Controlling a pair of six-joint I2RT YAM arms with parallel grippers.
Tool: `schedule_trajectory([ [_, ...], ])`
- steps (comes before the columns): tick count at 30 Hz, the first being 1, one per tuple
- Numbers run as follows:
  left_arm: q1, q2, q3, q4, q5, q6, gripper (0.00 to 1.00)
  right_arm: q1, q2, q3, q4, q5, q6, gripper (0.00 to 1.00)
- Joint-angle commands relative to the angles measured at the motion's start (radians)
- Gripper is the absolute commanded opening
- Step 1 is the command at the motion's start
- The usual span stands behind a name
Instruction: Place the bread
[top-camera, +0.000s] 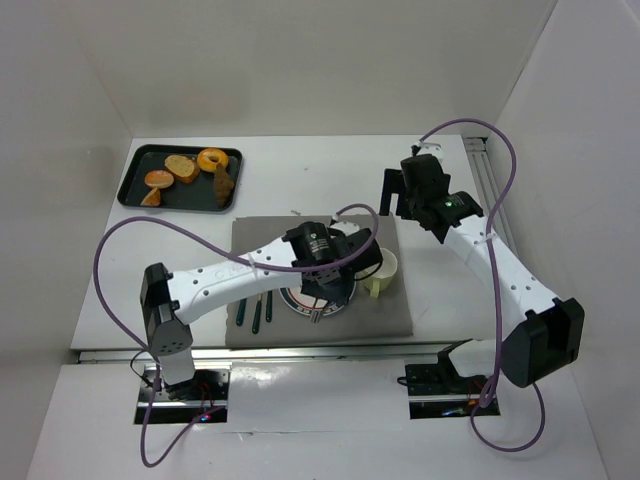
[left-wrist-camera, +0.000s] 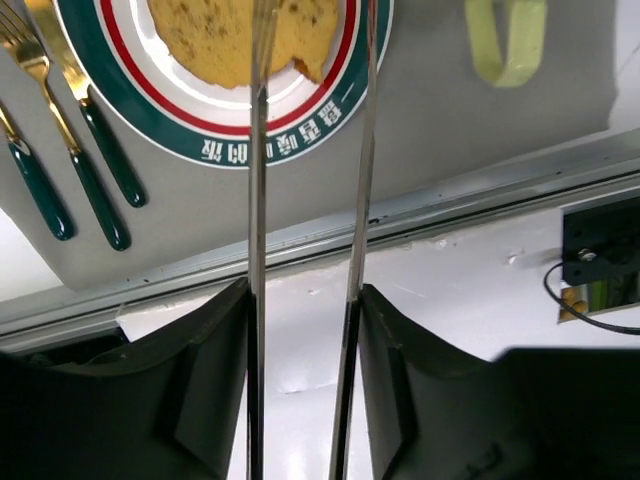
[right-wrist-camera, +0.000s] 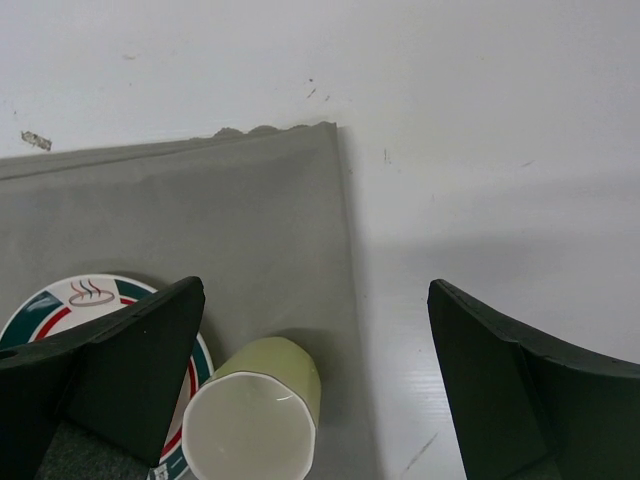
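Note:
One tan slice of bread (left-wrist-camera: 215, 40) lies flat on the white plate with a green and red rim (left-wrist-camera: 250, 145). My left gripper (left-wrist-camera: 305, 300) hangs over the plate (top-camera: 296, 303), its fingers shut on a pair of long metal tongs (left-wrist-camera: 258, 180). The tong blades stand apart: one crosses above the slice, the other runs past its right edge. More bread (top-camera: 181, 166) sits in the black tray (top-camera: 134, 176) at the back left. My right gripper (right-wrist-camera: 316, 300) is open and holds nothing, up at the right (top-camera: 400, 192).
A pale green mug (right-wrist-camera: 255, 420) stands on the grey placemat (top-camera: 260, 235) right of the plate. Gold cutlery with dark green handles (left-wrist-camera: 95, 140) lies left of the plate. An orange-glazed doughnut (top-camera: 212, 158) shares the tray. The table's near edge rail (left-wrist-camera: 450, 200) runs below the mat.

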Motion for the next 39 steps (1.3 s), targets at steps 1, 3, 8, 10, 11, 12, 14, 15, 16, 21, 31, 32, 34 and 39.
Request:
schedule_trajectory([
  [1,0.042,-0.046,0.086,-0.060,-0.002,0.030,0.55,-0.013,-0.034,-0.005,0.027,-0.002,-0.011,1.00],
  [3,0.091,-0.059,0.113,-0.069,-0.002,0.041,0.53,-0.013,-0.034,-0.005,0.027,-0.013,-0.011,1.00],
  [8,0.302,-0.170,0.097,-0.098,-0.017,0.121,0.50,-0.013,-0.034,-0.005,0.037,-0.022,-0.011,1.00],
  [10,0.465,-0.208,0.087,-0.060,-0.005,0.172,0.52,-0.013,-0.034,-0.014,0.037,-0.031,-0.002,1.00],
  [11,0.519,-0.225,0.087,-0.039,0.010,0.226,0.54,-0.013,-0.034,-0.014,0.037,-0.031,-0.002,1.00],
  [12,0.574,-0.248,0.087,-0.014,0.027,0.254,0.56,-0.013,-0.034,-0.014,0.046,-0.040,-0.002,1.00],
  [14,0.729,-0.248,0.078,0.038,0.091,0.319,0.57,-0.013,-0.034,-0.014,0.046,-0.050,-0.002,1.00],
  [15,0.779,-0.248,0.078,0.055,0.117,0.336,0.58,-0.013,-0.034,-0.014,0.046,-0.050,0.009,1.00],
  [16,0.872,-0.248,0.056,0.072,0.145,0.350,0.59,-0.013,-0.025,-0.014,0.046,-0.062,0.009,1.00],
  [21,1.099,-0.187,-0.003,0.223,0.308,0.402,0.57,-0.013,0.018,0.010,0.057,-0.086,0.009,1.00],
  [31,1.312,0.057,0.086,0.316,0.435,0.338,0.57,-0.022,0.147,0.080,0.066,-0.105,0.009,1.00],
  [32,1.342,0.092,0.086,0.348,0.452,0.322,0.57,-0.022,0.165,0.080,0.066,-0.105,0.009,1.00],
  [34,1.375,0.132,0.086,0.385,0.506,0.273,0.57,-0.022,0.177,0.090,0.066,-0.114,0.009,1.00],
  [39,1.429,0.204,0.081,0.448,0.534,0.209,0.57,-0.022,0.210,0.109,0.066,-0.114,0.000,1.00],
])
